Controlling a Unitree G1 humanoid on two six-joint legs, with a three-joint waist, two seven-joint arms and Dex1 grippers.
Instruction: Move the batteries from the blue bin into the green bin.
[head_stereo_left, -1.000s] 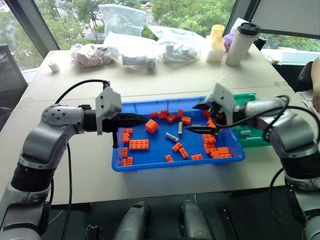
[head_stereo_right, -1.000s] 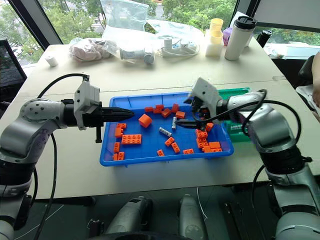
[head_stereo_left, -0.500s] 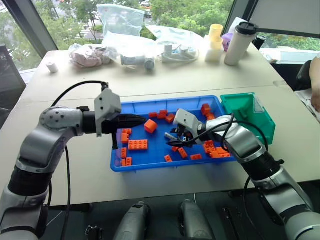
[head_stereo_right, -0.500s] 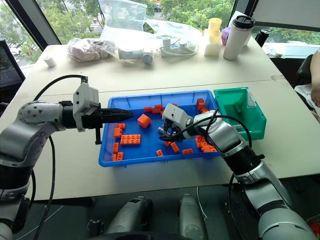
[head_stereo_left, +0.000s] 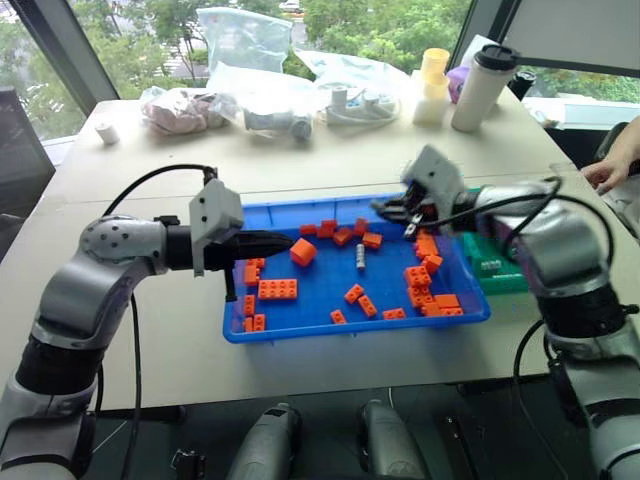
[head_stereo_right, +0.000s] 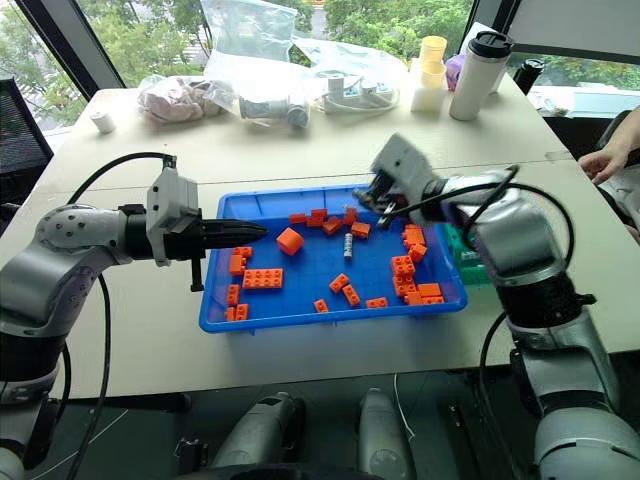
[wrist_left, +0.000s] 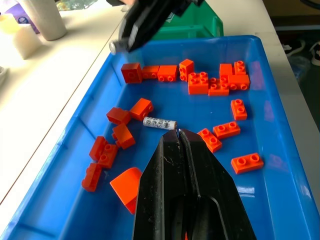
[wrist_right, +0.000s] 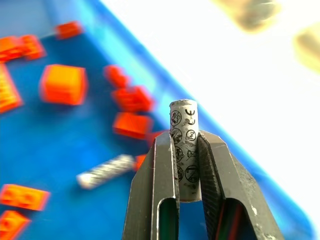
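Note:
The blue bin (head_stereo_left: 350, 326) lies in front of me with orange bricks scattered in it. One grey battery (head_stereo_left: 360, 257) lies loose near its middle. My right gripper (head_stereo_left: 388, 209) hangs above the bin's back right part, shut on a second battery (wrist_right: 182, 115) that sticks out past its fingertips. The green bin (head_stereo_left: 500, 275) stands just beyond the blue bin's right end, mostly hidden behind my right arm. My left gripper (wrist_left: 179, 133) is shut and empty, held well above the bin's left half and pointing toward the loose battery (wrist_left: 159, 123).
Orange bricks (head_stereo_left: 277, 289) lie over much of the bin floor. Along the table's far edge are plastic bags (head_stereo_left: 245, 40), yellow cups (head_stereo_left: 433, 80) and a white tumbler (head_stereo_left: 483, 85). A person's hand (head_stereo_left: 608, 172) rests at the right edge.
My right gripper dipped into the bin, shut on a battery and rose with it toward the back right. The left arm has stayed put.

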